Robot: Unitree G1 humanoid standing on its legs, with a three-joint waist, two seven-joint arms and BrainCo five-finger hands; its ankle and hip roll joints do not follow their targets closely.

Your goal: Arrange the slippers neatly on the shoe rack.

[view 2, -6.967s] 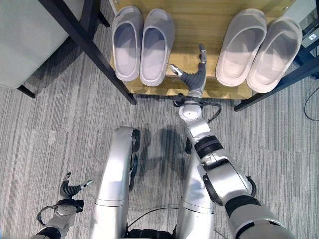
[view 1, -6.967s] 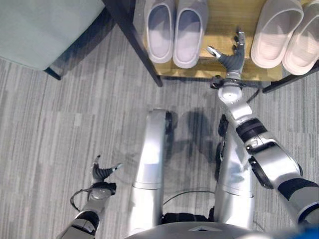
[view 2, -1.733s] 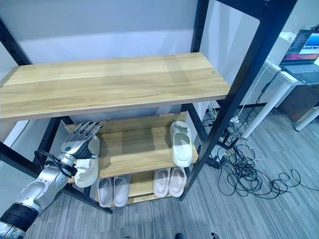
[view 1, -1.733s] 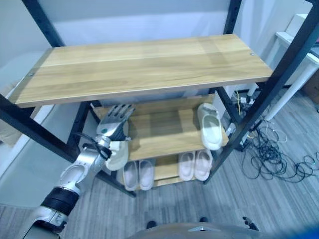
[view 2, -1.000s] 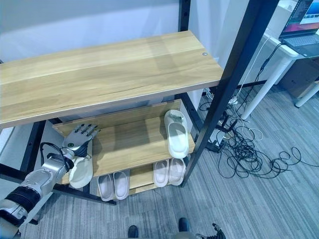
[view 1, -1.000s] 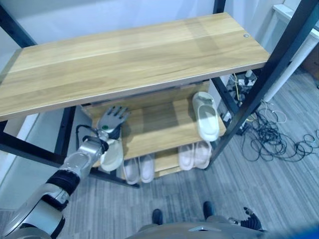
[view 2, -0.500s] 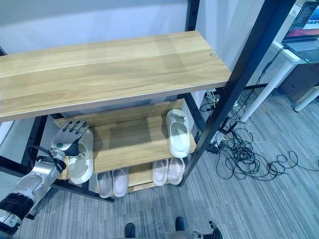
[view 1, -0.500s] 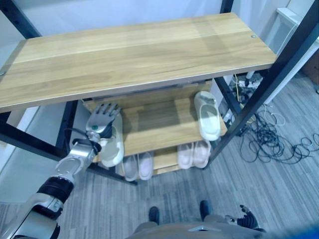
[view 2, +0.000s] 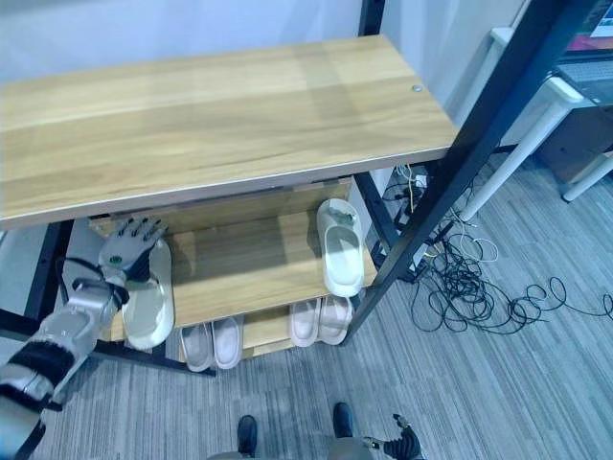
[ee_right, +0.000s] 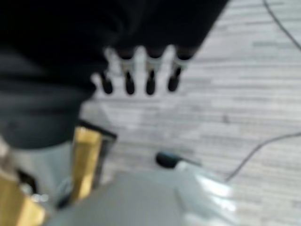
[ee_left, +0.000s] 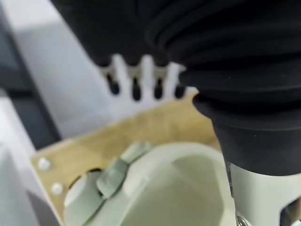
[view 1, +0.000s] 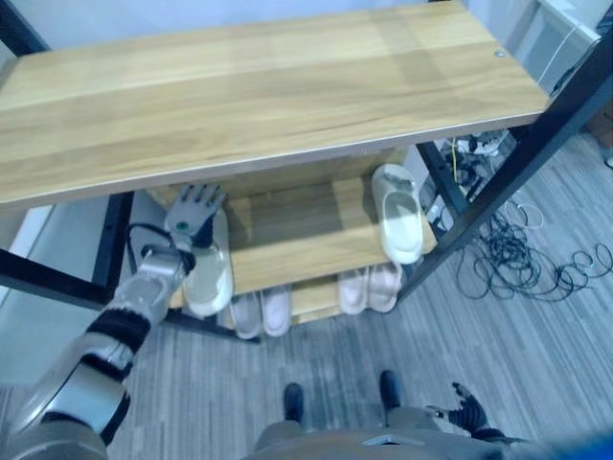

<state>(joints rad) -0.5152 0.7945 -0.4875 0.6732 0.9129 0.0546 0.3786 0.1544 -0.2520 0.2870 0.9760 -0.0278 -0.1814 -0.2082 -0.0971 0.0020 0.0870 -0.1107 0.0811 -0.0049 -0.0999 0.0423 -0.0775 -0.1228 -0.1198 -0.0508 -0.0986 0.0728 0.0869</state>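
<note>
Shoe rack (view 2: 230, 105) at centre, three shelves stacked. On middle shelf (view 2: 259, 268): one slipper (view 2: 150, 297) at the 9 o'clock end, toe toward 12 o'clock, left hand (view 2: 124, 251) over its far part with straight fingers; second slipper (view 2: 340, 251) at the 3 o'clock end, well apart from the first. On bottom shelf, below: one pair of slippers (view 2: 213, 343) toward 9 o'clock, another pair (view 2: 320, 321) toward 3 o'clock, each pair side by side. Tangle of cables (view 2: 488, 287) on the floor (view 2: 479, 402) at 3 o'clock of the rack. Right hand (view 2: 402, 443) low at 6 o'clock, fingers straight over the floor in its wrist view.
</note>
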